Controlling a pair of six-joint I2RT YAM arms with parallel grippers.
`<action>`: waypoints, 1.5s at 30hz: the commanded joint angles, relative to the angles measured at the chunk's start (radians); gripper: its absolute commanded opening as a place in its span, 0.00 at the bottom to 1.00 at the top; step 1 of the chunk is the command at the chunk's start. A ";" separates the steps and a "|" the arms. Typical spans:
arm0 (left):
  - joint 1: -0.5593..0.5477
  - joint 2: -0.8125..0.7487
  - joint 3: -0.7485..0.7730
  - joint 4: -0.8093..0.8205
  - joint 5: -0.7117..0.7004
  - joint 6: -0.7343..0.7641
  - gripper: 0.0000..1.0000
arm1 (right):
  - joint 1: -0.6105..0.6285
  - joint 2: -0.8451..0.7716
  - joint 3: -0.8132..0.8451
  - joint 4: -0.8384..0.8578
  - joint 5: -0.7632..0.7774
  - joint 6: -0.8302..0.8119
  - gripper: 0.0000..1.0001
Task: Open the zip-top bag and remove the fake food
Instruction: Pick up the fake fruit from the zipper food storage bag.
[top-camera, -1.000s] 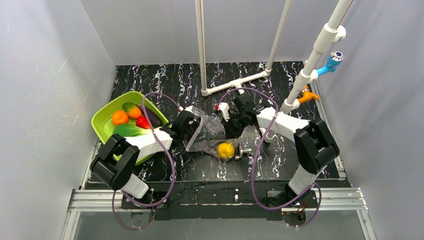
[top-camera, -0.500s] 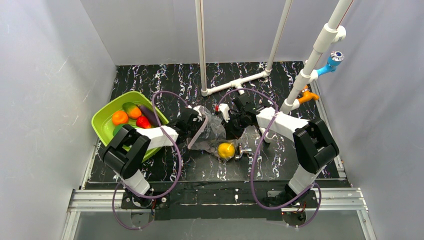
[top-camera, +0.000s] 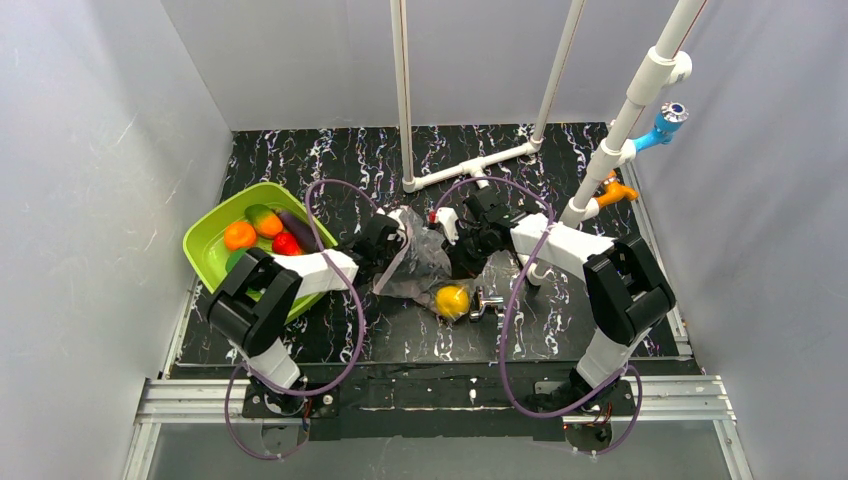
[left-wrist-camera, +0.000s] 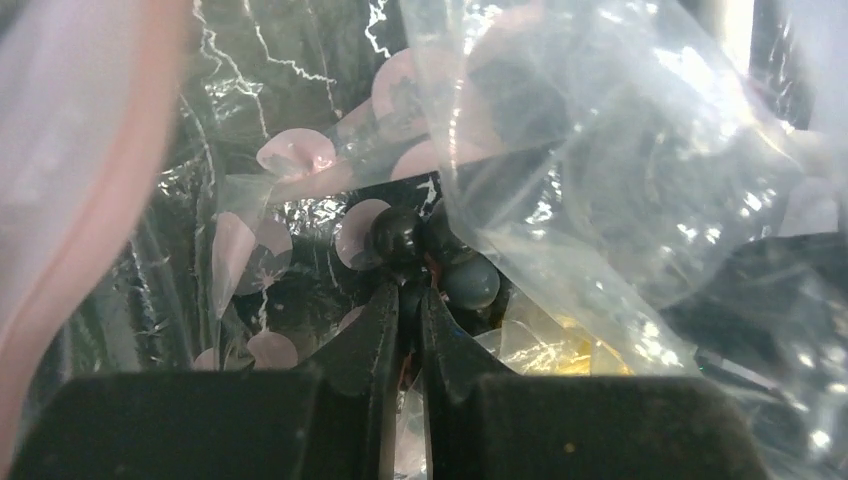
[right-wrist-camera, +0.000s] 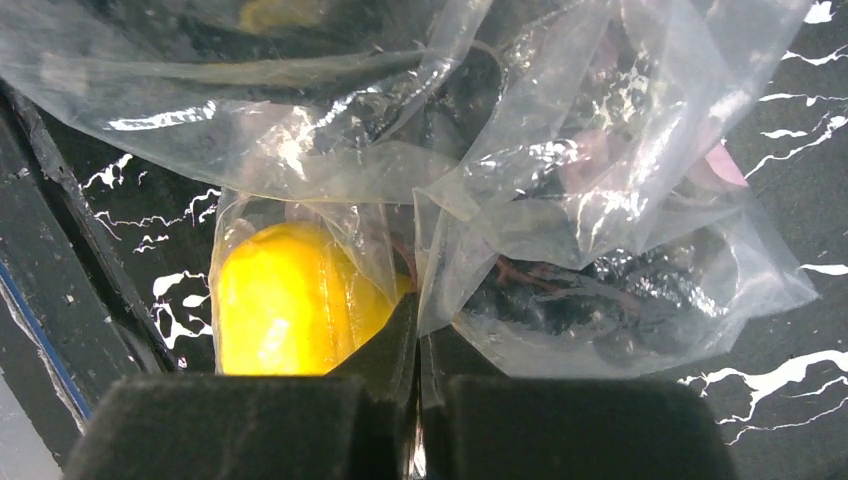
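Both arms reach forward from their bases and bend inward at the elbow, so the two wrists face each other, close together. The left hand (top-camera: 390, 242) points to the right and tilts down. In its wrist view its fingers (left-wrist-camera: 365, 335) are pressed nearly together, and it is hard to tell whether anything is pinched between them. The right hand (top-camera: 464, 252) points left and down, with its fingers (right-wrist-camera: 385, 345) closed on a fold of the bag (right-wrist-camera: 520, 150).
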 joint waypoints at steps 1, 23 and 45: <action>-0.001 -0.125 -0.023 -0.072 -0.095 0.045 0.00 | 0.010 0.004 0.038 -0.007 0.003 -0.009 0.01; 0.008 -0.516 -0.102 -0.322 -0.256 0.131 0.00 | 0.009 0.001 0.034 0.006 0.047 -0.010 0.01; 0.008 -0.717 -0.164 -0.361 -0.190 0.104 0.00 | -0.044 -0.065 0.011 -0.048 -0.161 -0.081 0.01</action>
